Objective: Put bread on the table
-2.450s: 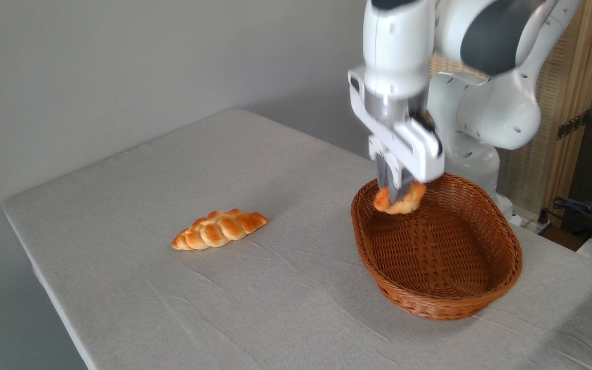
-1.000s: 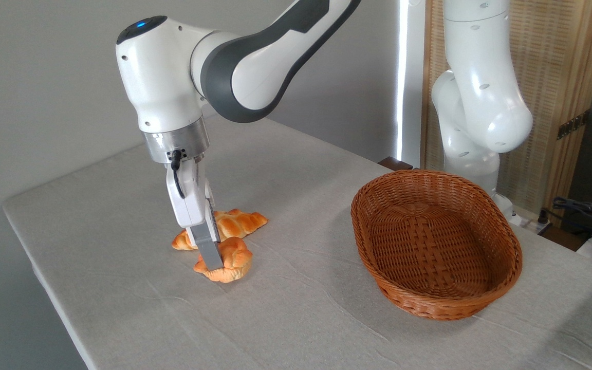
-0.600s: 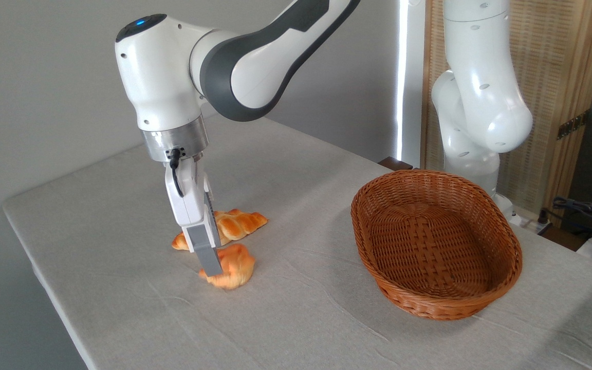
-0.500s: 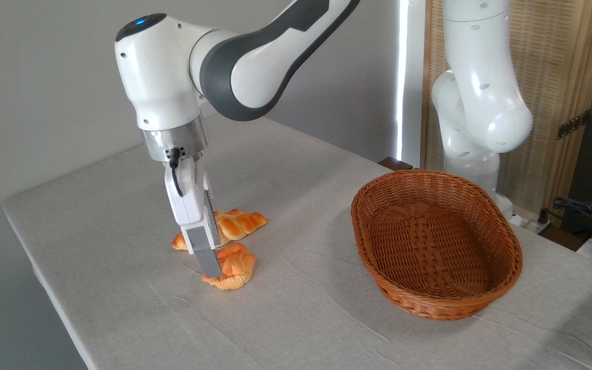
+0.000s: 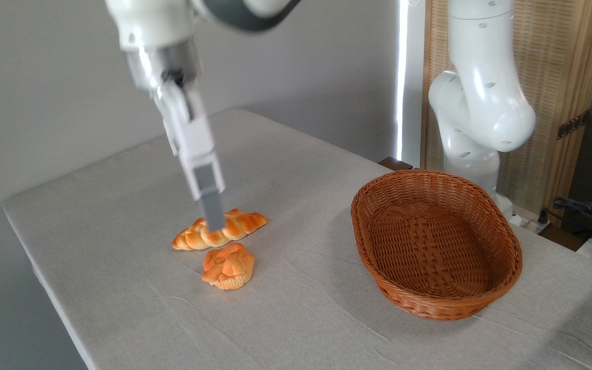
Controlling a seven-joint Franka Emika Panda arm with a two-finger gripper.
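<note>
Golden bun (image 5: 227, 266) is sitting on your grey counter (image 5: 301, 318), below and just right of your empty fingers (image 5: 212, 216); their spread is unclear.

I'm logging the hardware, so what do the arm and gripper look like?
The arm has glossy white rounded shells with small round holes and a dark grey joint section at top. A silver metal ring sits at the wrist, with a short black cable. The gripper is slim and white with grey jaws.
</note>
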